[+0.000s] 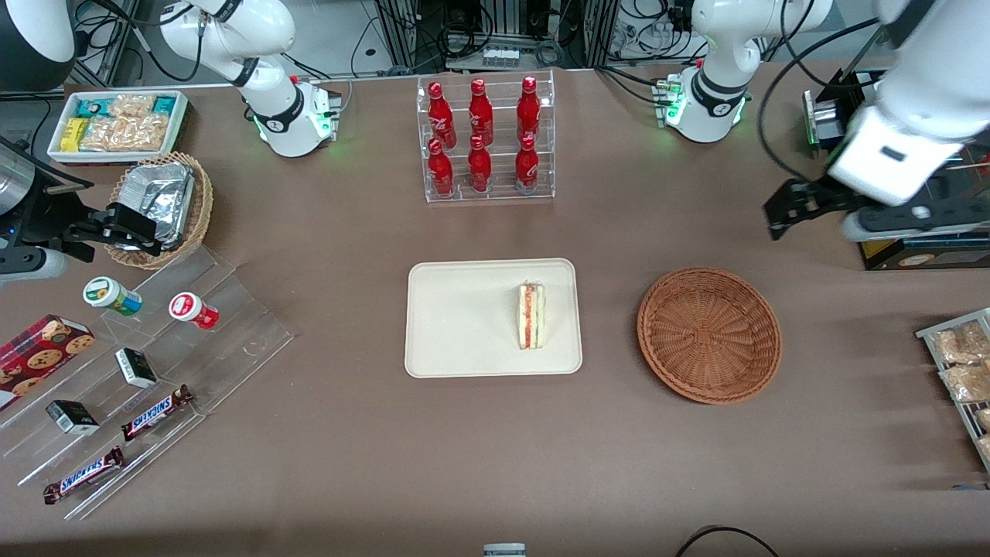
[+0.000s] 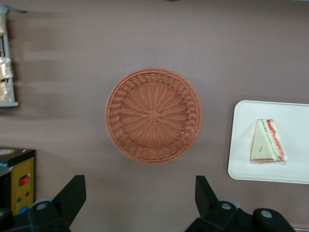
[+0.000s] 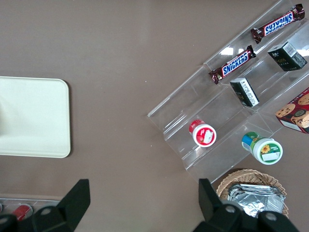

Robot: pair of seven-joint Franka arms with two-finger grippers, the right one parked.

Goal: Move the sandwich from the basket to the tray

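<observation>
Where the front view shows the brown desk (image 1: 325,433) from above, the cream tray (image 1: 456,317) lies at the middle of the frame with the sandwich (image 1: 530,316) on it, standing on edge near the tray's right rim, its red, orange and green filling facing up. Right of the tray, apart from it, sits the round reddish-brown basket (image 1: 709,334), with nothing in it. At the upper right of the frame the working arm's hand (image 1: 797,209) hangs above the desk, well apart from basket and tray, its dark fingers spread and holding nothing. A clear rack of red bottles (image 1: 484,138) stands at the upper middle, and a smaller tan basket of foil packets (image 1: 161,207) sits at the upper left.

From the left wrist view, the basket (image 2: 153,115) is seen straight down, bare inside, with the tray (image 2: 244,145) beside it and the sandwich (image 2: 267,141) lying on the tray. The hand's two fingertips (image 2: 72,193) stand wide apart, nothing between them.

From the right wrist view, a corner of the tray (image 3: 43,121) shows at the left edge, and two Snickers bars (image 3: 231,64) lie on a clear stepped stand at the upper right.
</observation>
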